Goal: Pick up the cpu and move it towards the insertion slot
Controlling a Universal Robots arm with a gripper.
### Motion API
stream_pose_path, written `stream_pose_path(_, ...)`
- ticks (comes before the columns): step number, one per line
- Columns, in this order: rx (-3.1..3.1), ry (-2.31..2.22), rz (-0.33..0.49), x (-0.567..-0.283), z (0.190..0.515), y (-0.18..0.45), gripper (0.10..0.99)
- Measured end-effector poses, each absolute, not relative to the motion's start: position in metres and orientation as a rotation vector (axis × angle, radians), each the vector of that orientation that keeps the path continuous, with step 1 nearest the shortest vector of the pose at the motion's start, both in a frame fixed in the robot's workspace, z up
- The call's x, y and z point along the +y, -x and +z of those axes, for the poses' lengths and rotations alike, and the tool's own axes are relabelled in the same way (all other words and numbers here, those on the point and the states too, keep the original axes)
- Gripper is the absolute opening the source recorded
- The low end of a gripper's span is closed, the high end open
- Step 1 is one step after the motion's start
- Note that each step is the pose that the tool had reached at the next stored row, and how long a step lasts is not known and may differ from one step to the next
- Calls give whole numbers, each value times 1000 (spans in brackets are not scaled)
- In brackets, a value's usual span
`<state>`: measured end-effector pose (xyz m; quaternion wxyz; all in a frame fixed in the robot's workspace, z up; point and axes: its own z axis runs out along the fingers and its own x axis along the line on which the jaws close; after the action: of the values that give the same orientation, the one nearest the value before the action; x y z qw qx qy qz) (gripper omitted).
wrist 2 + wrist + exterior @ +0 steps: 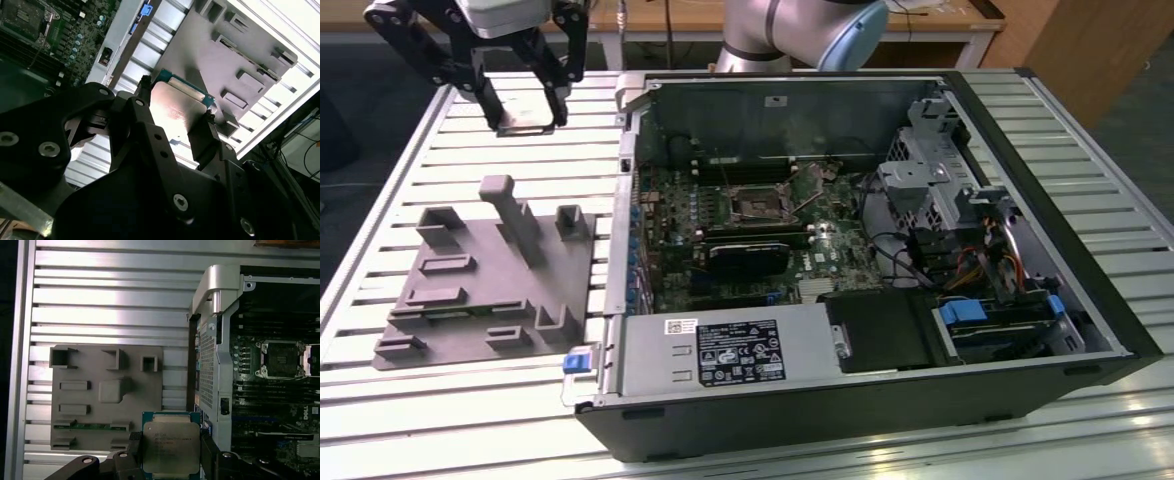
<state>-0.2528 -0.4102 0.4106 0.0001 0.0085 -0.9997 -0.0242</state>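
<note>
My gripper (531, 120) hangs high above the slatted table at the exterior view's left, outside the computer case, shut on the cpu (531, 127). In both wrist views the cpu (170, 450) (176, 111) is a flat square chip with a shiny metal top and a green edge. It sits level, clamped between the two black fingers (134, 444). The insertion slot (754, 207) is a silvery frame around a dark centre on the motherboard inside the open case. It also appears in both wrist views (280, 358) (24, 17), well off to the side of the held cpu.
A grey plastic fixture plate (494, 285) with raised blocks and posts lies on the table below the gripper. The open black computer case (1067, 330) has a metal wall (215, 340) between gripper and motherboard. A black card (750, 258), cables and drive bays crowd the board.
</note>
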Motion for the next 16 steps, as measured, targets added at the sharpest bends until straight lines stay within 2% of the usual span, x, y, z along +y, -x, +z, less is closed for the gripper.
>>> stream_pose_path(16, -3140, -27, -76, -410, 411, 225, 545)
